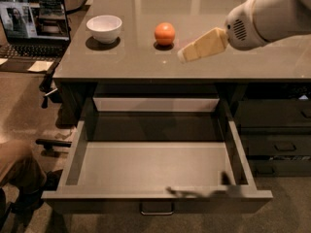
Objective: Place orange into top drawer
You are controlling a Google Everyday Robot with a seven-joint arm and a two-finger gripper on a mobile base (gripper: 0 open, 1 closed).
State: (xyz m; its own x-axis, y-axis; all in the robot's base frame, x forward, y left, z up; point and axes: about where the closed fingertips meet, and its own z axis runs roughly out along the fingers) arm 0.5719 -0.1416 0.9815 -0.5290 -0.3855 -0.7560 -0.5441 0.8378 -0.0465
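Orange (pixel 164 33) is seen at upper centre on desk (pixel 146 64), apart from bowl (pixel 104 28) at its left. End effector (pixel 187 56) is seen right of orange, near but not touching, tip pointed left; open or closed cannot be told. Drawer (pixel 146 164) is pulled open at lower centre.

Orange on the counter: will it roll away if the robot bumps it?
Probably: the orange is ball-shaped on a flat, shiny counter, so a nudge from the gripper, close beside it, could send it rolling. Its glossy skin may slip.
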